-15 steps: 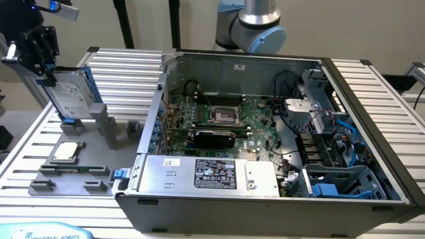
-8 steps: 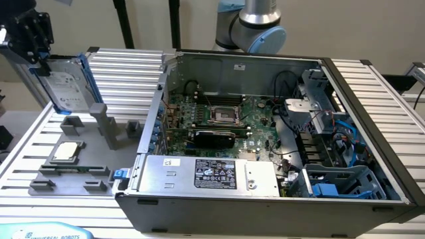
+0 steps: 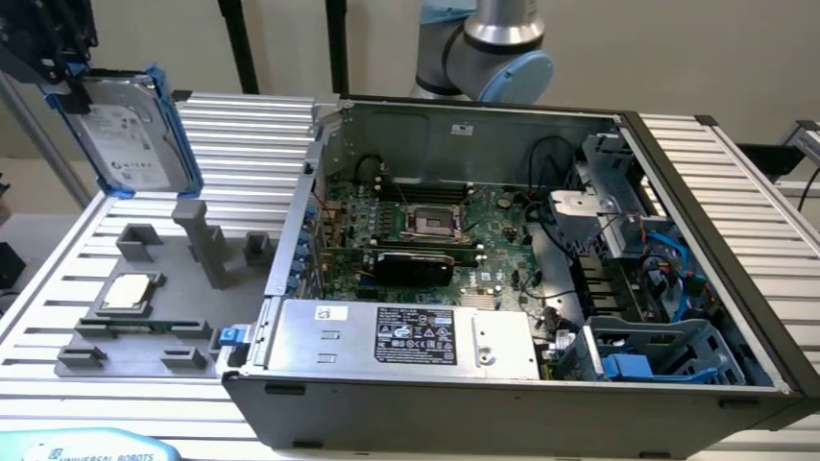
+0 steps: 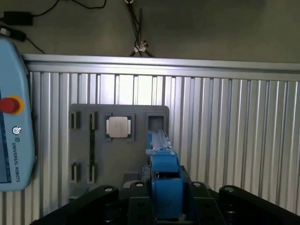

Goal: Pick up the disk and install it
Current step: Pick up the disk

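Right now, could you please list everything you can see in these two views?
hard drive: one, silver-grey in a blue frame, held in the air above the table at the exterior view's left
chip: one, silver, lying on the tray
tray: one, grey, on the table beside the computer case
computer case: one, dark grey, open, middle of the table
silver box: one, silver with a black label, inside the case at its near edge
control tablet: one, light blue, near edge of the table
table: one, ribbed silver, under everything
arm: one, grey and light blue, behind the case
gripper: one, black, shut on the hard drive
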Tool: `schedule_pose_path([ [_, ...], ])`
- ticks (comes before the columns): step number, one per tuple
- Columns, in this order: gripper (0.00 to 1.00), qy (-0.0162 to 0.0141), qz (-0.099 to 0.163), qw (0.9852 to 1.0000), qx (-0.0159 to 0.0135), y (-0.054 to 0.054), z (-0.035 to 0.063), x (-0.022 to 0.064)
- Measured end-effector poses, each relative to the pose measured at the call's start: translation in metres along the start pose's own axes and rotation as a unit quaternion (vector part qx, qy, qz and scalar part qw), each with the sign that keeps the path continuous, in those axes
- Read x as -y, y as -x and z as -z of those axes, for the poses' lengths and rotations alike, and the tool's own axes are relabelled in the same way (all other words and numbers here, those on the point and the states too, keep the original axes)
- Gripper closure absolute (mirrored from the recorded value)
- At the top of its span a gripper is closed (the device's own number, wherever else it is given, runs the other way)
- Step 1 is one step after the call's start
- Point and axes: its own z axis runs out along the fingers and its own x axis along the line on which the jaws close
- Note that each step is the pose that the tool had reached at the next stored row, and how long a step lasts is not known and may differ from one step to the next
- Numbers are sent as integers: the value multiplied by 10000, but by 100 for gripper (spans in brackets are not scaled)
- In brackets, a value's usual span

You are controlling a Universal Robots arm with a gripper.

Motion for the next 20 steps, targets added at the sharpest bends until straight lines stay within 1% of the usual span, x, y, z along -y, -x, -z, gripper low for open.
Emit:
schedule_pose_path([
  [3,67,0,0,10000,1,-2,139,130],
  [10,67,3,1,10000,21,-11,461,442],
  [20,67,23,0,10000,45,-63,924,890],
])
